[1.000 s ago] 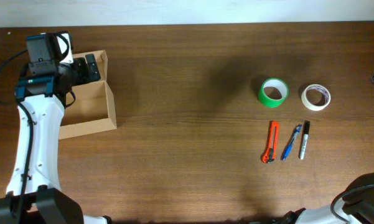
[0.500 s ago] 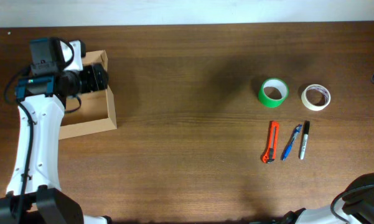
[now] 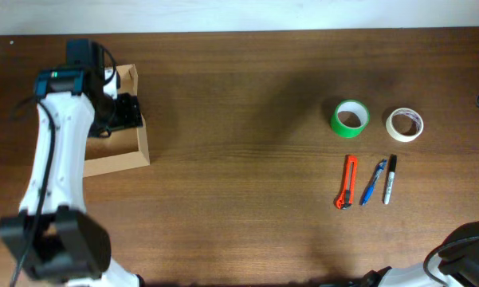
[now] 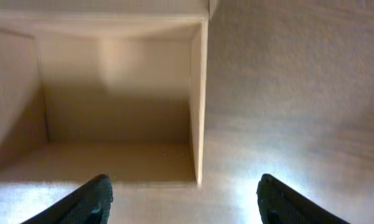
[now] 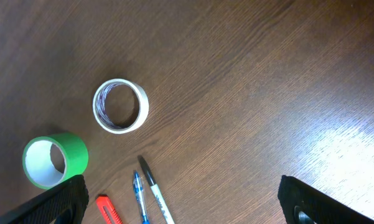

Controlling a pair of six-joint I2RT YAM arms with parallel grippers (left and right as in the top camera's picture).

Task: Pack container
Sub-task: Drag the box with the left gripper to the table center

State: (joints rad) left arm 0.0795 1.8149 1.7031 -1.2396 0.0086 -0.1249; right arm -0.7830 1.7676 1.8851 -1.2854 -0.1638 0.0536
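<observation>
A: How many tape rolls sit on the desk [image 3: 239, 231]?
B: Two: one green roll [image 3: 351, 118], one white roll [image 3: 404, 124].
A: And things to write with?
B: Two as well: one blue pen [image 3: 373, 182] and one black marker [image 3: 390, 178].
A: Cutters?
B: Just one orange cutter [image 3: 347, 181].
A: Boxes?
B: One cardboard box [image 3: 118, 164].
A: Claws?
B: Two: the left claw [image 4: 182, 190], the right claw [image 5: 182, 194].

On the brown wooden worktop [image 5: 249, 74], a white tape roll [image 5: 120, 106] lay flat out ahead of the right pincer [image 5: 187, 202], and a green tape roll [image 5: 55, 160] sat nearer that pincer's left-hand finger as its wrist camera saw it. Closer in, between its two fingers, an orange utility knife [image 5: 107, 210], a blue pen [image 5: 139, 199] and a black marker [image 5: 154, 193] lay side by side. All five were well apart from the left pincer [image 4: 183, 196].
</observation>
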